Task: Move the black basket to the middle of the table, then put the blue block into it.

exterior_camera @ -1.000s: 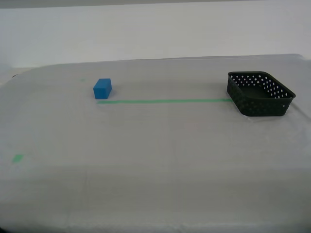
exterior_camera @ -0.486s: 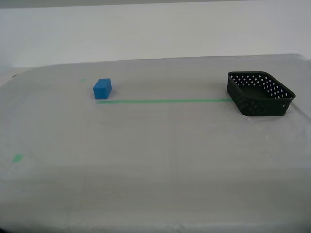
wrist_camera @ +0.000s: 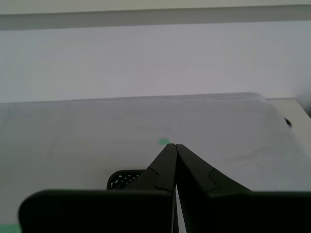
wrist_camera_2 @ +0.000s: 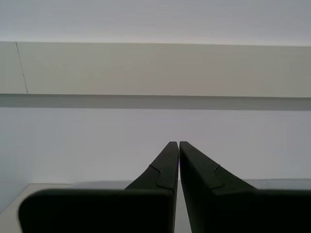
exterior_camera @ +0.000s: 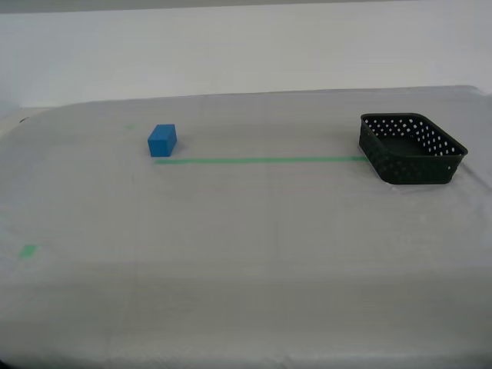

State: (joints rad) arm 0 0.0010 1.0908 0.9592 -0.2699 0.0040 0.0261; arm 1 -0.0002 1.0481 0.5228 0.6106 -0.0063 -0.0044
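A plain pale wall is seen behind a wide table (exterior_camera: 246, 254) covered in grey-white cloth, on which a thin green tape line (exterior_camera: 257, 161) runs across from the exterior view's left toward its right.

The fingers of my first gripper (wrist_camera: 174, 145) are seen pressed together at the tips, with nothing held between them; the same is seen of my second gripper (wrist_camera_2: 178, 143), whose fingers meet with only a hairline seam and hold nothing. Neither arm is caught in the exterior view, so both are judged to be drawn back off the table. My second gripper is pointed at the wall, with only a sliver of the cloth seen beneath it. My first gripper is aimed lower, over the table, and a corner of the black basket (wrist_camera: 124, 177) is glimpsed just beside its fingers, which suggests this arm is the one placed to fetch it.

The black basket (exterior_camera: 412, 147) is set at the exterior view's right end of the tape line, upright and empty. The blue block (exterior_camera: 162, 140) is set well apart from it, just beyond the line's other end. A small green mark (exterior_camera: 28, 250) lies nearer the front edge.

Nothing of the task is judged done: the basket is not yet at the middle, and the block remains outside it.
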